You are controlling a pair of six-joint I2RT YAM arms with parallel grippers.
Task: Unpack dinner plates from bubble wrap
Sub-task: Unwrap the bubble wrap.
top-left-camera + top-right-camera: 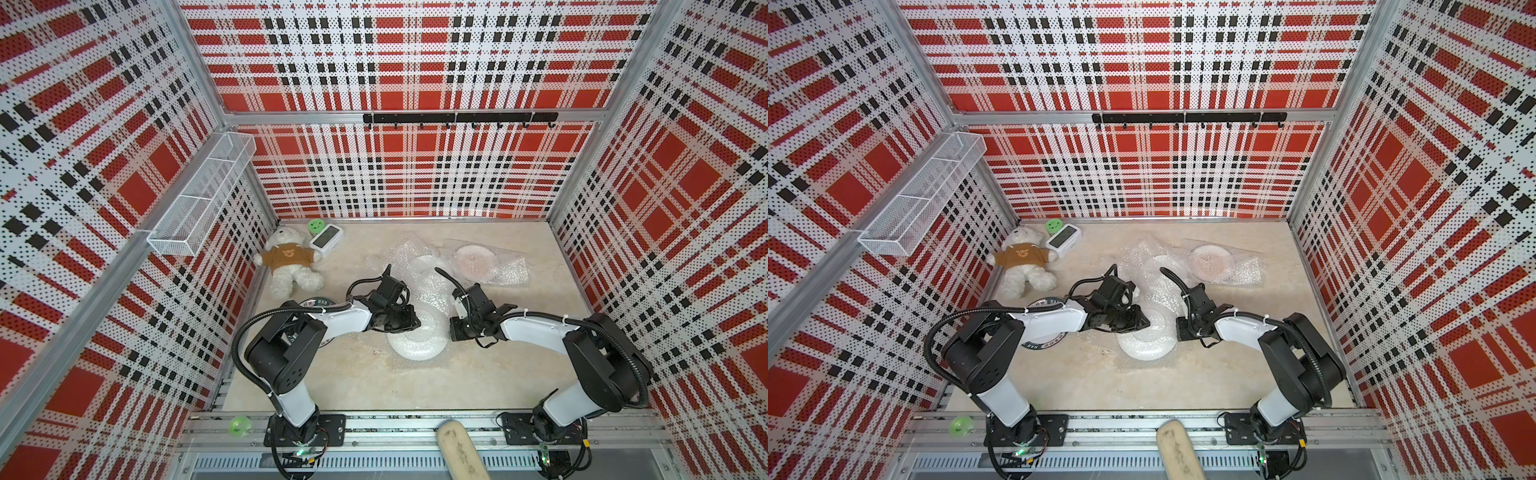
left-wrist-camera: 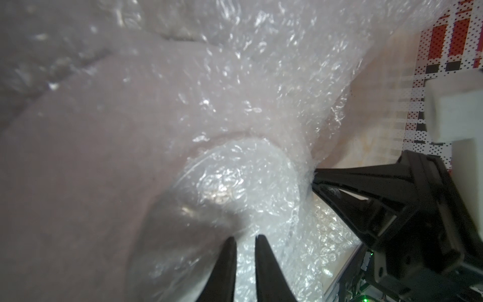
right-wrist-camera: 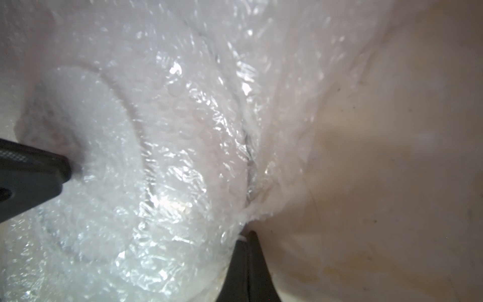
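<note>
A white dinner plate [image 1: 419, 347] [image 1: 1146, 349] lies mid-table under clear bubble wrap [image 1: 432, 291]. My left gripper [image 1: 415, 322] [image 2: 245, 236] is part open over the wrapped plate's middle. My right gripper [image 1: 455, 332] [image 3: 247, 231] is shut on the wrap's edge at the plate's right side, bunching the film. Further back, a second wrapped plate [image 1: 428, 266] and a pinkish-marked one [image 1: 473, 259] lie in their own wrap. A bare plate with a dark lettered rim [image 1: 318, 301] shows partly under my left arm.
A teddy bear [image 1: 289, 262], a white clock [image 1: 326, 241] and a green cup [image 1: 316, 226] sit at the back left. A wire basket [image 1: 203, 195] hangs on the left wall. A green tape roll [image 1: 240, 426] and a pale brush [image 1: 459, 451] lie by the front rail.
</note>
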